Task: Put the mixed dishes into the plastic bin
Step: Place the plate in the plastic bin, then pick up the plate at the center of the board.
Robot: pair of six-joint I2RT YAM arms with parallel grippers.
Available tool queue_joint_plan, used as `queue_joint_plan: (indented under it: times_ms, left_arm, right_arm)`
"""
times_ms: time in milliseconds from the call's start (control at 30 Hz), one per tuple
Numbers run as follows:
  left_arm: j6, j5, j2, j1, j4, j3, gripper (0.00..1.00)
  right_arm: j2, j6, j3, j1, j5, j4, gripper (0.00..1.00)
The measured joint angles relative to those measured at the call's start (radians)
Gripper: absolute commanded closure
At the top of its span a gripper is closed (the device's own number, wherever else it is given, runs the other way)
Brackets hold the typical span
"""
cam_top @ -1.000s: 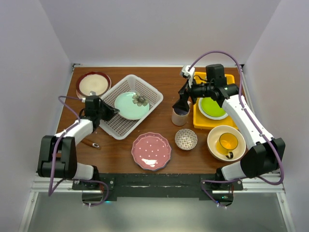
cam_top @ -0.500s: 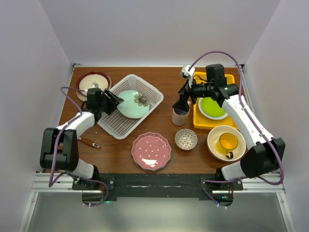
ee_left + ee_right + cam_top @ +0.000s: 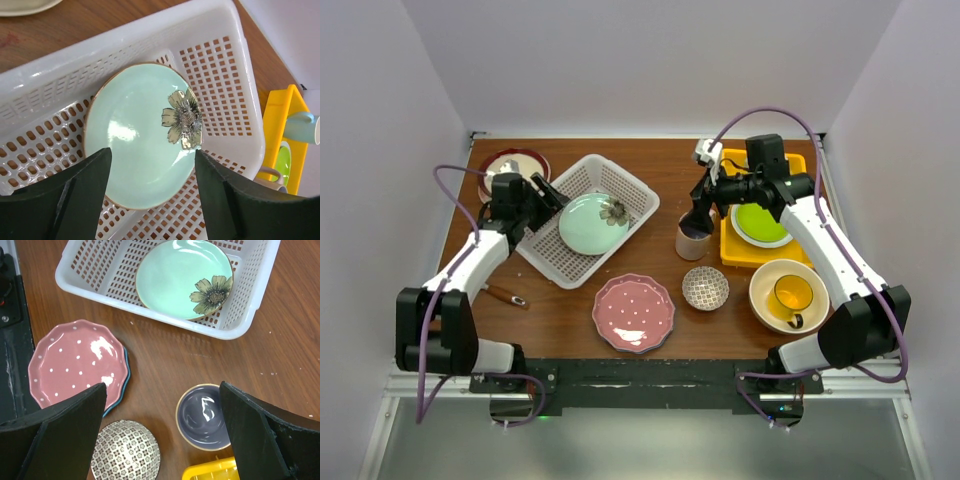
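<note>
The white plastic bin (image 3: 630,195) (image 3: 150,35) (image 3: 240,322) holds a mint plate with a flower (image 3: 592,222) (image 3: 135,140) (image 3: 180,275). My left gripper (image 3: 548,196) (image 3: 152,195) hangs open over the bin's left part, just above that plate, holding nothing. My right gripper (image 3: 698,215) (image 3: 162,435) is wide open above a beige mug (image 3: 693,243) (image 3: 202,417), not touching it. In front lie a pink dotted plate (image 3: 633,312) (image 3: 75,365) stacked on a blue one, and a small patterned bowl (image 3: 705,288) (image 3: 125,450). A yellow mug (image 3: 792,295) sits inside the large cream bowl (image 3: 765,300).
A yellow tray (image 3: 745,255) (image 3: 277,135) with a green plate (image 3: 760,222) stands at the right. A pink-and-cream plate (image 3: 510,165) lies at the back left. A brown-handled utensil (image 3: 505,296) lies near the left arm. White walls close in on both sides.
My left gripper has opened and drawn back from the bin's left rim toward the back left. The mint plate has shifted slightly. The right arm has not moved.
</note>
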Motion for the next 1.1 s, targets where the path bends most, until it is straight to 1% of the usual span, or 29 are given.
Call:
queue_joint_plan:
  times_ms: [200, 333, 433, 467, 533, 567, 633, 667, 767, 900, 1000, 1100]
  left_arm:
    - [0.027, -0.033, -0.066, 0.0, -0.032, 0.0, 0.25]
    - [0.048, -0.063, -0.124, 0.0, -0.061, 0.001, 0.24]
    - [0.073, -0.099, -0.183, 0.0, -0.091, 0.012, 0.19]
    - [0.085, -0.117, -0.204, 0.0, -0.105, 0.021, 0.16]
    - [0.112, -0.157, -0.253, 0.0, -0.13, 0.039, 0.11]
    - [0.124, -0.18, -0.283, 0.0, -0.141, 0.049, 0.07]
    - [0.154, -0.221, -0.345, 0.0, -0.158, 0.068, 0.02]
    - [0.169, -0.237, -0.372, 0.0, -0.162, 0.073, 0.0]
    - [0.222, -0.288, -0.464, 0.0, -0.169, 0.077, 0.0]
    - [0.275, -0.331, -0.546, 0.0, -0.185, 0.074, 0.0]
    - [0.304, -0.341, -0.6, 0.0, -0.205, 0.057, 0.0]
    - [0.323, -0.337, -0.657, 0.0, -0.235, 0.029, 0.0]
  right_arm:
    - [0.003, -0.079, 0.018, 0.0, -0.003, -0.065, 0.02]
    - [0.003, -0.163, 0.035, 0.002, -0.032, -0.121, 0.02]
    - [0.003, -0.256, 0.045, 0.01, -0.06, -0.178, 0.02]
    - [0.003, -0.285, 0.047, 0.016, -0.067, -0.198, 0.02]
    - [0.003, -0.367, 0.048, 0.032, -0.088, -0.253, 0.02]
    - [0.003, -0.417, 0.048, 0.043, -0.096, -0.285, 0.02]
    - [0.003, -0.518, 0.048, 0.066, -0.109, -0.355, 0.02]
    - [0.003, -0.571, 0.048, 0.079, -0.111, -0.39, 0.02]
    - [0.003, -0.726, 0.048, 0.112, -0.114, -0.487, 0.02]
    - [0.002, -0.906, 0.041, 0.145, -0.129, -0.591, 0.02]
    - [0.0, -0.982, 0.02, 0.177, -0.132, -0.63, 0.02]
    - [-0.004, -1.02, -0.011, 0.228, -0.122, -0.643, 0.02]
